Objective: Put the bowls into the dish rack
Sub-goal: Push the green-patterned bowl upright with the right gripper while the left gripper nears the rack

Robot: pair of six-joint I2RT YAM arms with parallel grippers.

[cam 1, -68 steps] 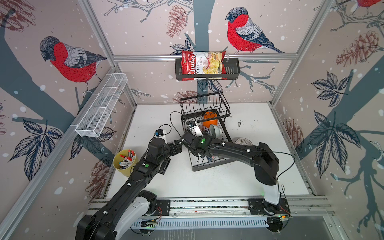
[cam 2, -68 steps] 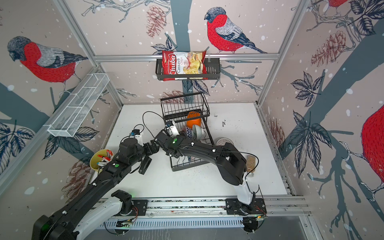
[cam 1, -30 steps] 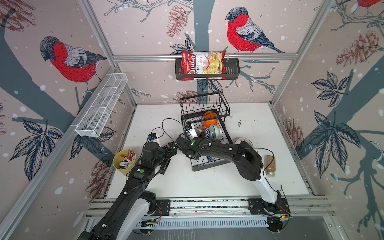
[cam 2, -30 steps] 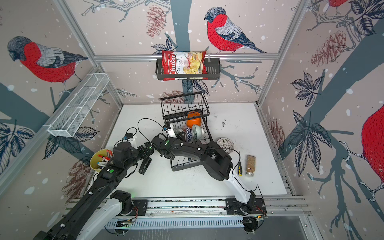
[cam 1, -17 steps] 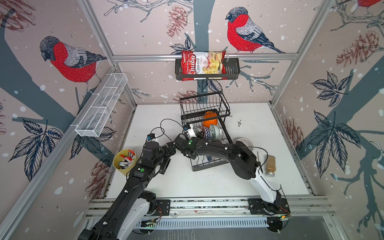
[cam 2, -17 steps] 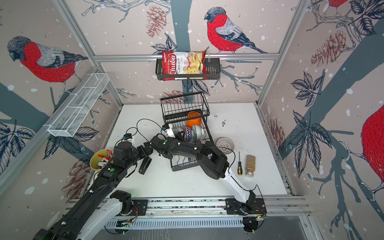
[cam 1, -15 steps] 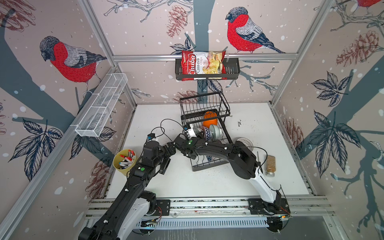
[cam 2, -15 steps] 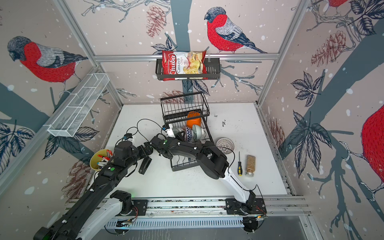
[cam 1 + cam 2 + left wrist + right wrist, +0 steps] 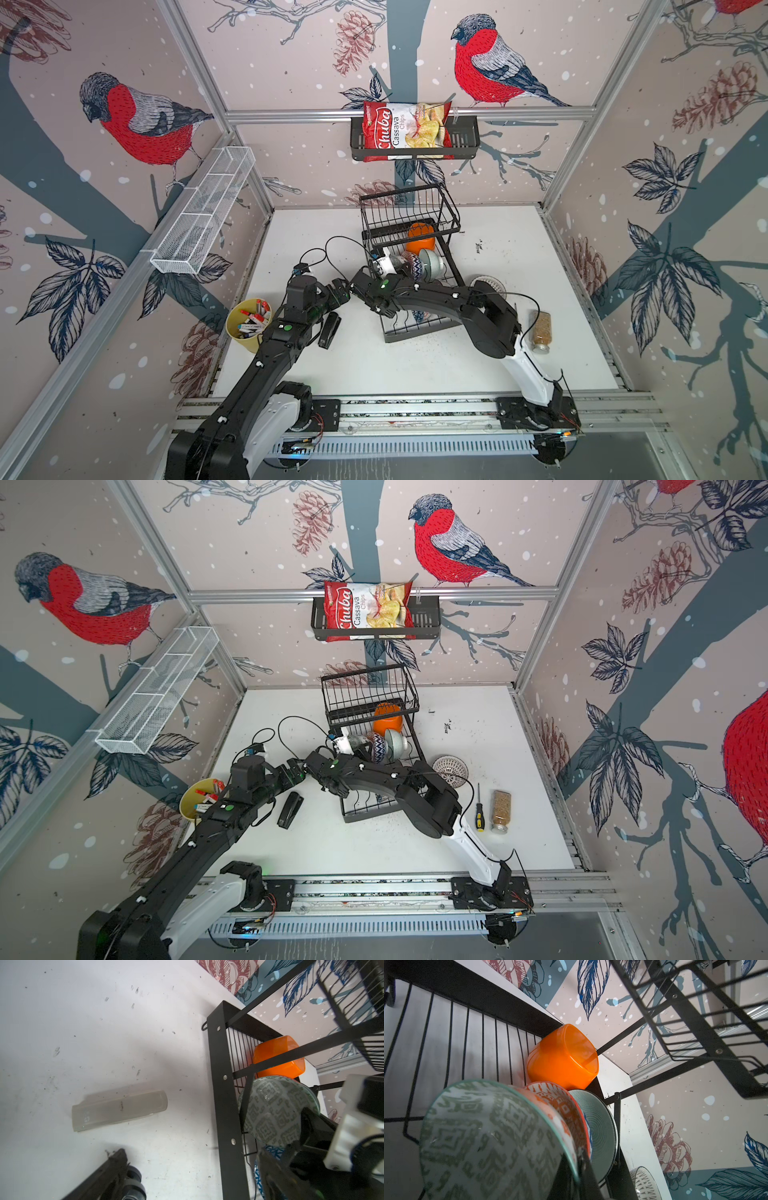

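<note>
1. Right wrist view: five bowls stand on edge, four in one row and one behind them, on the base tray of the dish rack [image 9: 477, 995]. They are one grey-patterned bowl [image 9: 492, 1136], one red-patterned bowl [image 9: 560, 1105], one blue-rimmed bowl [image 9: 589, 1132], one mint bowl [image 9: 600, 1124] and, farthest back, one orange bowl [image 9: 562, 1057].
2. Left wrist view: a sixth, blue-patterned bowl [image 9: 268, 1159] sits nearer the tray's front, mostly hidden.
3. Two arms: the right fingers [image 9: 311, 1124] pinch the grey-patterned bowl's rim. The left fingers [image 9: 108, 1174] are spread wide and empty above the desk [image 9: 83, 1032], just beside the rack's left edge.
4. In a top view, the desk also carries one cup of pens [image 9: 199, 802], one stapler [image 9: 289, 810], one white bowl with a dark pattern, one screwdriver [image 9: 480, 812] and one spice jar [image 9: 501, 810].
5. Against two seconds ago, the right elbow has swung toward the rack, uncovering the jar and screwdriver. The bowl count in the rack is the same, and the left fingers have barely shifted.
</note>
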